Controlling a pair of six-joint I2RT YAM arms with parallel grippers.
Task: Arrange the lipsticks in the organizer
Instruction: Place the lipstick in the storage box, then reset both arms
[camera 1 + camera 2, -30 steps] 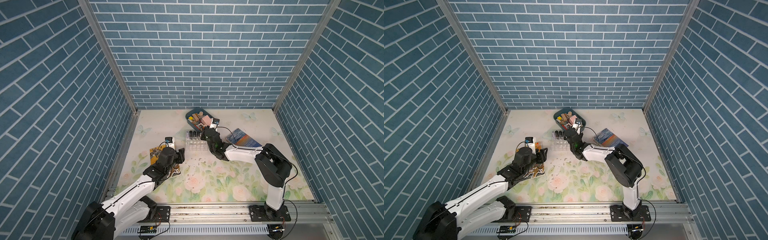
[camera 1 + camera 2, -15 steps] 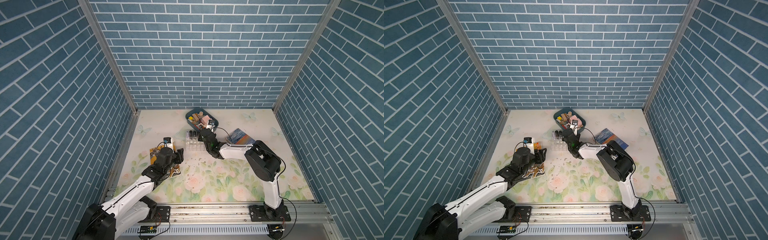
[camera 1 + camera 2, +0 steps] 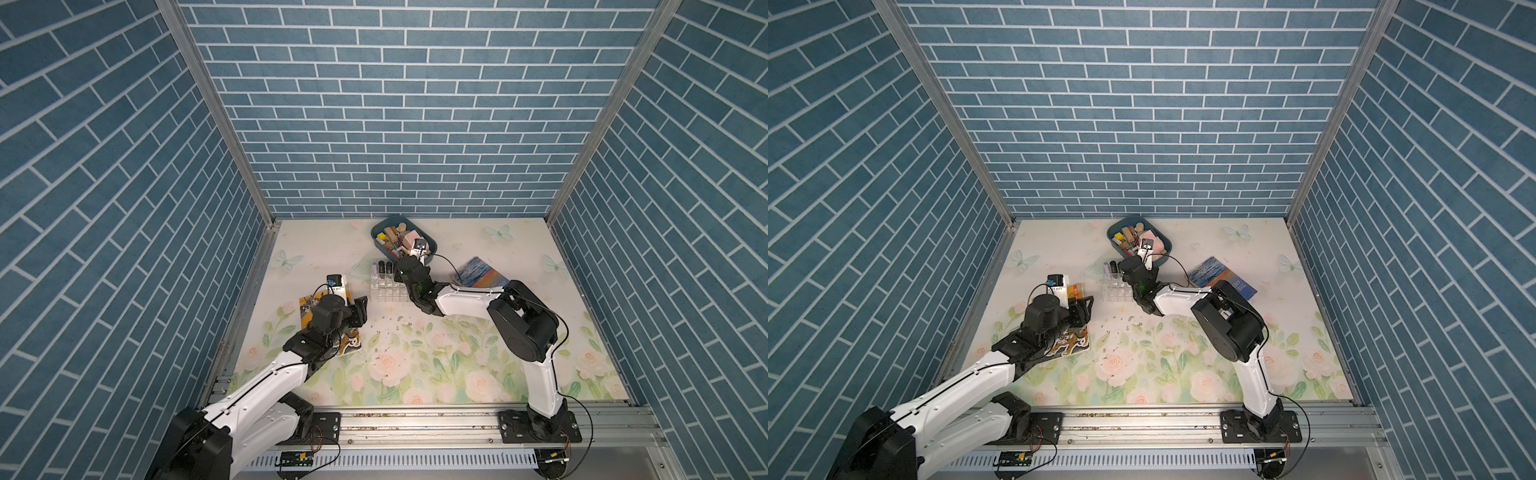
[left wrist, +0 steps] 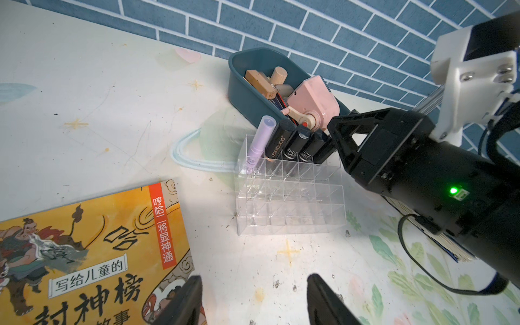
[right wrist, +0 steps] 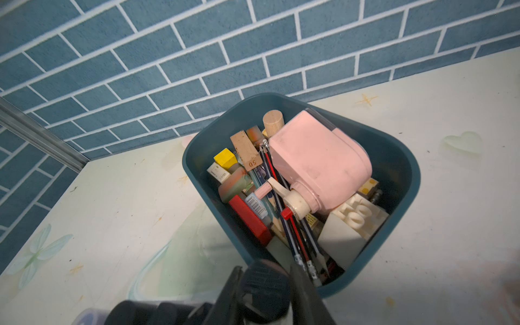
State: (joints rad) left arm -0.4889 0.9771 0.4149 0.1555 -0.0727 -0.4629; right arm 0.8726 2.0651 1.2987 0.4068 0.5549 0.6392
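**A:** Organizer, position?

**B:** Clear acrylic grid organizer [image 4: 289, 202] stands on the floral-printed bench [image 3: 415, 365], toward the back wall; just in front of the blue-grey rounded plastic tray [image 4: 244, 87]; whether the two touch, cannot tell.

**A:** Lipsticks?

**B:** All five stand in the organizer's back row, the row nearest the tray; each leans back a little. Slim pale lilac lipstick tube [image 4: 260, 140] is in the end cell on the left arm's side; next to it the black lipstick tube with gold lettering [image 4: 277, 146]; then a short black lipstick tube [image 4: 294, 147]; then a second short black lipstick tube [image 4: 308, 152]; the last black lipstick tube [image 5: 264, 295] is at the row's other end.

**A:** Right gripper?

**B:** Right gripper [image 5: 266, 278] sits at that last tube; jaws close on either side of its cap; whether they press it or stand just clear, cannot tell.

**A:** Left gripper?

**B:** Left gripper [image 4: 254, 284] has its jaws spread wide, nothing between them; it hovers by the edge of the orange illustrated picture book [image 4: 84, 253]; near the organizer, not touching it.

**A:** Other items?

**B:** Tray holds a pink plastic crank sharpener [image 5: 318, 163], wooden blocks and pencils; a blue-covered book [image 3: 478, 272] lies beside the right arm, partly hidden by it.
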